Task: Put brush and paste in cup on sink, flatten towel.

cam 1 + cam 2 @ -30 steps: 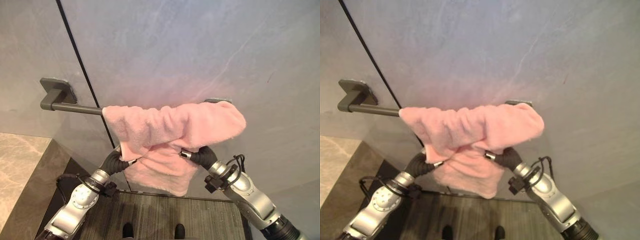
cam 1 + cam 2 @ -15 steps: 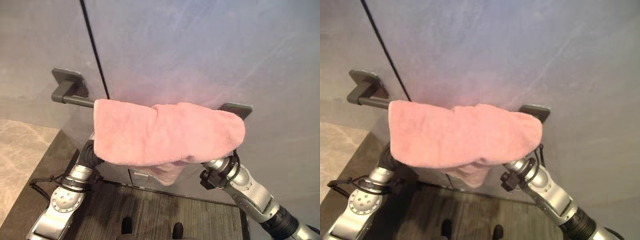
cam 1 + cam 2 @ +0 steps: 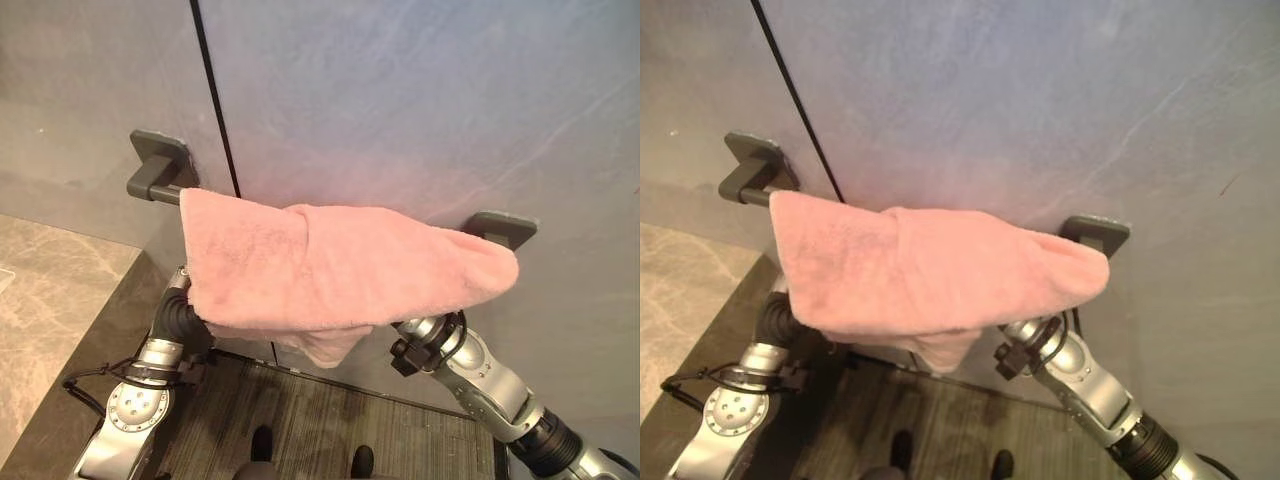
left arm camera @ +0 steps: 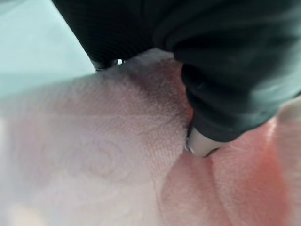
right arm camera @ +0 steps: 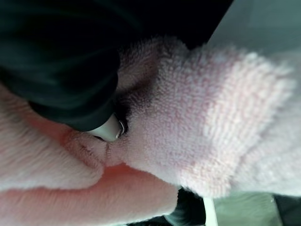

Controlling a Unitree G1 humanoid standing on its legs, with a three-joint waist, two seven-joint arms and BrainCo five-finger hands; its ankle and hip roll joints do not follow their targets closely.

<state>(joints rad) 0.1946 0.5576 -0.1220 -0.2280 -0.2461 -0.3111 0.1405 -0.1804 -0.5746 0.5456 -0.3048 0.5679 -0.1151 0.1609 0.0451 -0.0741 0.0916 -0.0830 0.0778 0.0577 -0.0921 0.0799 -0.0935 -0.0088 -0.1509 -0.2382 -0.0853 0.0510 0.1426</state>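
Left to right: the grey towel bar [image 3: 160, 183] is fixed to the wall, its left bracket exposed and its right bracket [image 3: 500, 226] just clear of the cloth. The pink towel [image 3: 330, 270] is draped over the bar. Compared with a second ago, the bunched fold has been drawn out along the bar and the front face now hangs smoother; a small lump is left under the lower edge. The left hand [image 4: 221, 94] is at the cloth, closed on the towel. The right hand [image 5: 66, 70] is likewise at the towel, closed on it. Flattening is judged nearly done.
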